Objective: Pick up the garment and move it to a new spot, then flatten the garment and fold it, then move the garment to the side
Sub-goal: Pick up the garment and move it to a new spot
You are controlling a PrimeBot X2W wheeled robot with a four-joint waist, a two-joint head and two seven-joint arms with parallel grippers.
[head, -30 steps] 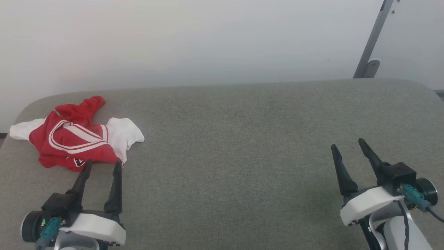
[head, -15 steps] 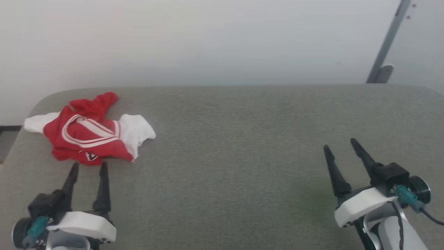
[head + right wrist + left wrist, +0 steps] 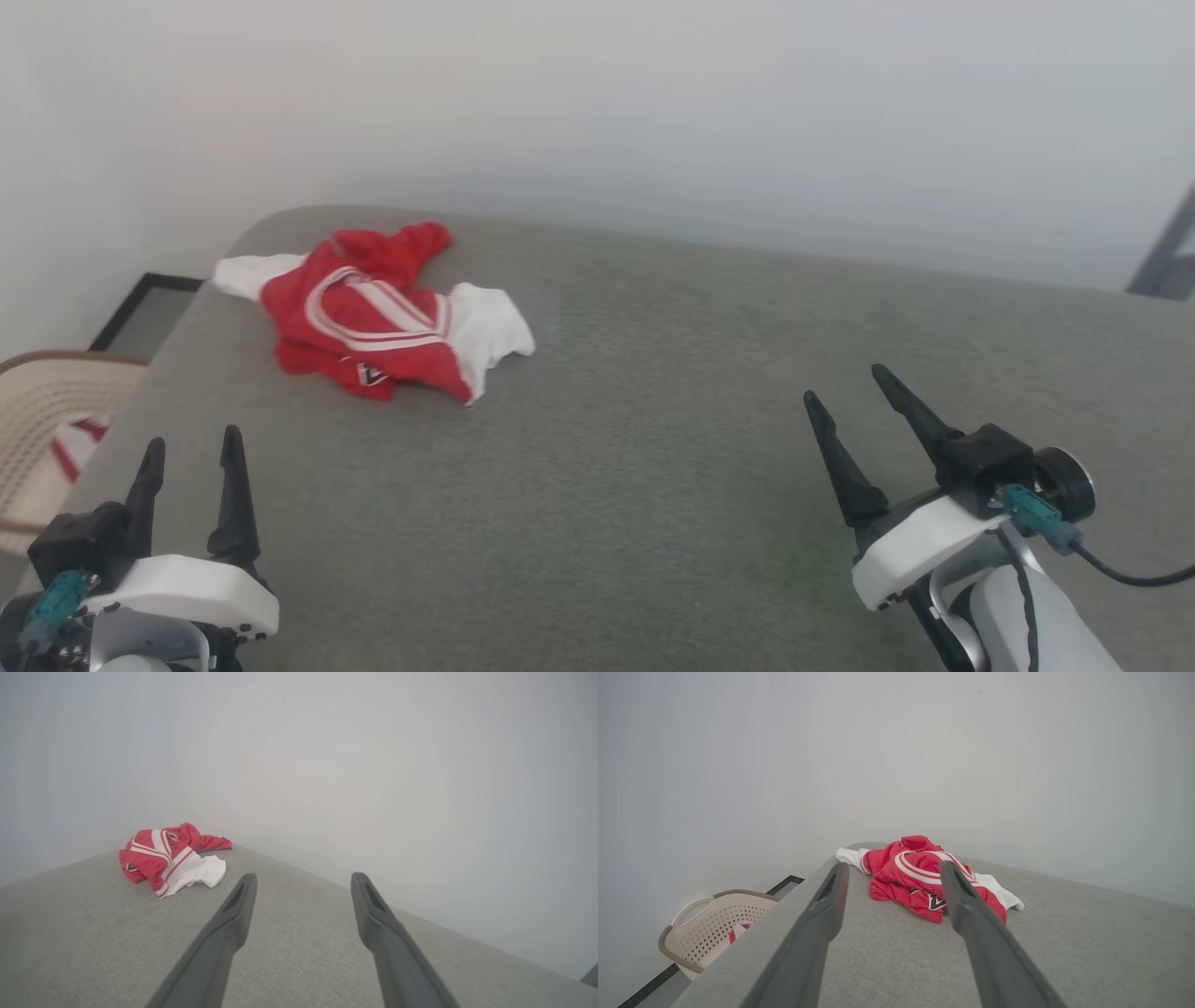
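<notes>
Well ahead of the left gripper (image 3: 192, 438), the garment (image 3: 359, 317) lies crumpled, untouched.

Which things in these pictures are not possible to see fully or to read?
- Logo patch on the garment: head view, too small to read.
- Garment's lower layers: all views, hidden under its own folds.
- Basket: head view, cut off by the left edge; the cloth inside is partly hidden behind the table edge.
</notes>
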